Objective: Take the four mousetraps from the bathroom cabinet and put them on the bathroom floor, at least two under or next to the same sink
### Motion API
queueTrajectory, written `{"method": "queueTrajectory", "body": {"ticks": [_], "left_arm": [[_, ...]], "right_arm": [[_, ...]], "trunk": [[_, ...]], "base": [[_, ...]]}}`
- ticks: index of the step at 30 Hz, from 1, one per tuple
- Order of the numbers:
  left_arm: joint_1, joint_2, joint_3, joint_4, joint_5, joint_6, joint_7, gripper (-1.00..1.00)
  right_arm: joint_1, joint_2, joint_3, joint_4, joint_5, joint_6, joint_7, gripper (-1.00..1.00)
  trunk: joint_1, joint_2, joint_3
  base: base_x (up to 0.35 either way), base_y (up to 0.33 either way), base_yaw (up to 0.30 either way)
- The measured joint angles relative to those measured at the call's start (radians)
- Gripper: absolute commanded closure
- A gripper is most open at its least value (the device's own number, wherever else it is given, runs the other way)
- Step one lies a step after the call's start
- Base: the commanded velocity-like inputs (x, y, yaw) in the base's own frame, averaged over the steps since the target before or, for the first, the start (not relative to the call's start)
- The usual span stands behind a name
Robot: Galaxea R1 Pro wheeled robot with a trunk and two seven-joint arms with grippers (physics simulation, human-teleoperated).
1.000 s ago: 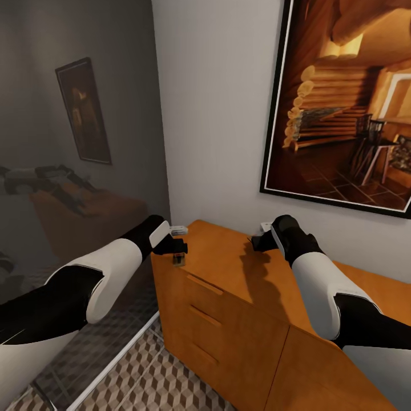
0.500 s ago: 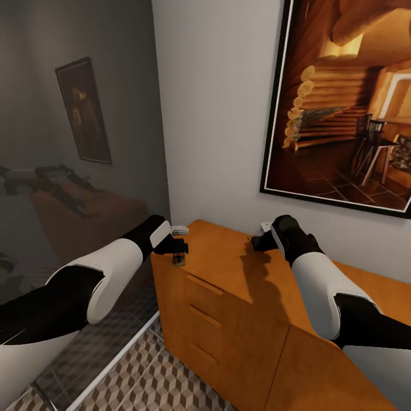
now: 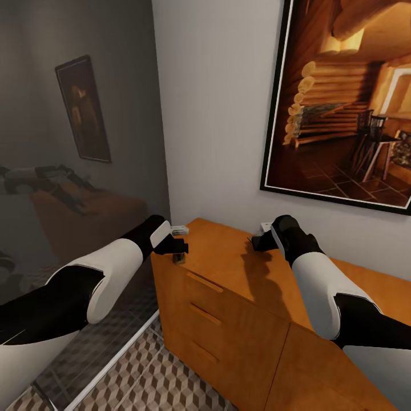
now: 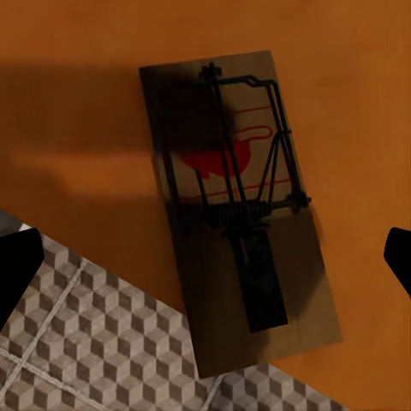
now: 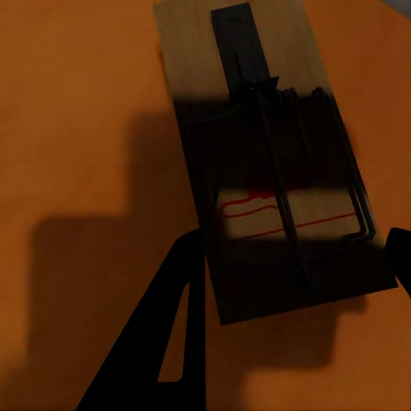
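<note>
At the cabinet (image 3: pixel 240 297) corner, the left gripper (image 3: pixel 178 255), jaws apart, has come down slightly over the edge-hanging mousetrap (image 4: pixel 235 205); the right gripper (image 3: pixel 258 241), state indeterminable, stays above another mousetrap (image 5: pixel 270 163); neither grasped.

Orange-brown cabinet (image 3: pixel 240 285) standing on cube-patterned bathroom floor (image 3: pixel 154 382), one mousetrap (image 4: pixel 240 231) flat at its top's 9 o'clock corner, overhanging the edge, another mousetrap (image 5: pixel 265 163) flat on the top
</note>
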Motion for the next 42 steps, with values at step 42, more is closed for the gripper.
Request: {"method": "queueTrajectory", "body": {"ticks": [42], "left_arm": [[0.000,-0.002,0.000,0.001,0.002,-0.001,0.000,-1.00]], "right_arm": [[0.000,0.000,0.000,0.000,0.000,0.000,0.000,1.00]], "trunk": [[0.000,0.000,0.000]], "base": [[0.000,0.000,0.000]]}}
